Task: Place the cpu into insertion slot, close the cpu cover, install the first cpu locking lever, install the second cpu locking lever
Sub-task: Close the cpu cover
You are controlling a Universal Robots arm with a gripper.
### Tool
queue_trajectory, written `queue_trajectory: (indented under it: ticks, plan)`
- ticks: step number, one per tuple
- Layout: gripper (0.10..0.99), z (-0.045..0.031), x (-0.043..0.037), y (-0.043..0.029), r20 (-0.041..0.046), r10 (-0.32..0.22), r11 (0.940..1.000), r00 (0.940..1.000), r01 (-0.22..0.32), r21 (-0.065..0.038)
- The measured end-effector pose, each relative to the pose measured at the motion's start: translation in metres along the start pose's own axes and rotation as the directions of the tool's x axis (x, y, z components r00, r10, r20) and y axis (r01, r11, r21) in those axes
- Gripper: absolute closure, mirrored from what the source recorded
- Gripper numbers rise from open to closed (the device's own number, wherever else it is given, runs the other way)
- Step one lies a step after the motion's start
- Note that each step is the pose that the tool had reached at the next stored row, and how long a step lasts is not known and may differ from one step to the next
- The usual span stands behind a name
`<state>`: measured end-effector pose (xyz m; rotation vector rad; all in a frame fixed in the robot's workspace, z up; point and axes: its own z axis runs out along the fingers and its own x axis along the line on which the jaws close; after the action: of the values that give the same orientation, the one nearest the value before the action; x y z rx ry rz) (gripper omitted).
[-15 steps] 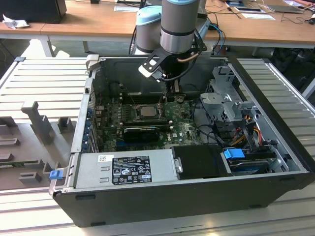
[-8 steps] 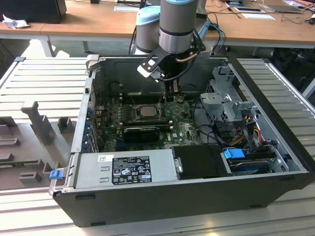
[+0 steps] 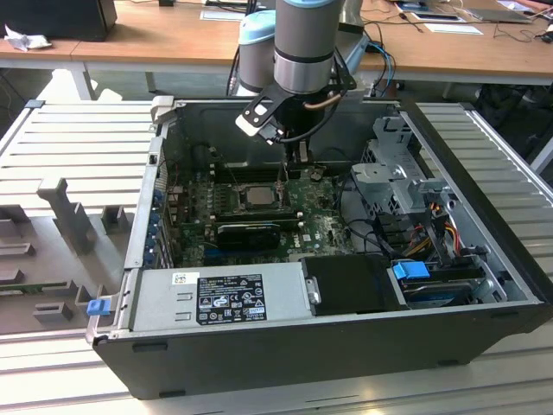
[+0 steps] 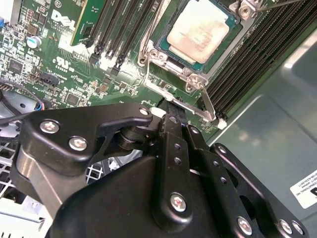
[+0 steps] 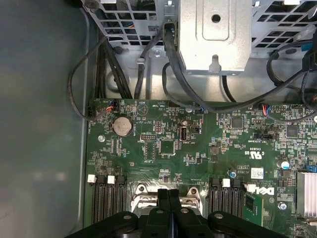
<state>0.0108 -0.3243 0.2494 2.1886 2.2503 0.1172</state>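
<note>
The cpu (image 4: 198, 27) lies flat in its socket on the green motherboard (image 4: 59, 59), its pale silvery top showing. The cpu cover (image 4: 194, 79) is a thin metal frame standing raised at the socket's edge. A thin silver locking lever (image 4: 207, 101) runs beside the socket toward the dark memory slots (image 4: 257, 54). My gripper (image 4: 170, 111) hangs just off the socket's edge, fingers pressed together with nothing visible between them. From the exterior view, the gripper (image 3: 298, 164) is low inside the open case, just behind the cpu (image 3: 257, 196). The closed fingertips (image 5: 168, 196) hover over the socket's metal edge.
A grey power supply (image 3: 233, 298) fills the case front. The metal drive cage (image 3: 397, 173) with cables stands on the exterior view's right. Black cables (image 5: 148, 74) and a steel bracket (image 5: 213, 34) sit beyond the board edge. A moulded grey tray (image 3: 60, 216) lies outside.
</note>
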Motion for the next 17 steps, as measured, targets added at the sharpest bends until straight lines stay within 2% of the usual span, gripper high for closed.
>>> queue_trajectory:
  ticks: [12, 17]
  plan:
    - [0.980, -0.0001, 0.0002, -0.0061, 0.0000, 0.000, 1.0000, 1.0000, 0.000, 0.000]
    - [0.980, -0.0002, 0.0003, -0.0119, -0.0001, 0.000, 1.0000, 1.0000, 0.000, 0.000]
